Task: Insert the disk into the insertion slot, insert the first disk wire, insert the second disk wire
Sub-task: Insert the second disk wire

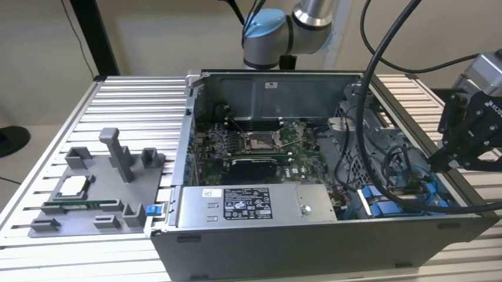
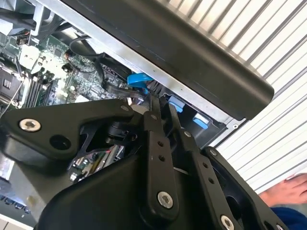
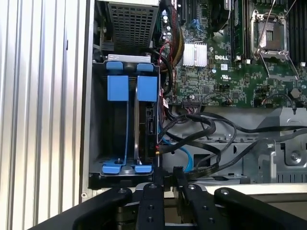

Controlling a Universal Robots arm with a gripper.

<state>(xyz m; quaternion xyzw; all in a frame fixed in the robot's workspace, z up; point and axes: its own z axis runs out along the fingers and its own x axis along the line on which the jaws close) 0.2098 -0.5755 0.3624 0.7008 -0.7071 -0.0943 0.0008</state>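
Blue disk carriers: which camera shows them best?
The first wrist view: the blue disk carriers show full length in their bay. The exterior view catches them partly, inside the case; the second wrist view, blue tabs.

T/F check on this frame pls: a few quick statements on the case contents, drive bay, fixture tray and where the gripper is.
1. The grey labelled power-supply box sits inside the open dark grey computer case. True.
2. The processor socket on the green motherboard carries a cooler. False: it is bare.
3. Bright blue plastic carrier frames stand in the drive bay. True.
4. The grey fixture tray lies on the exterior view's right of the case. False: it lies on its left.
5. The black gripper hovers over the tray. False: it is at the drive-bay end of the case.
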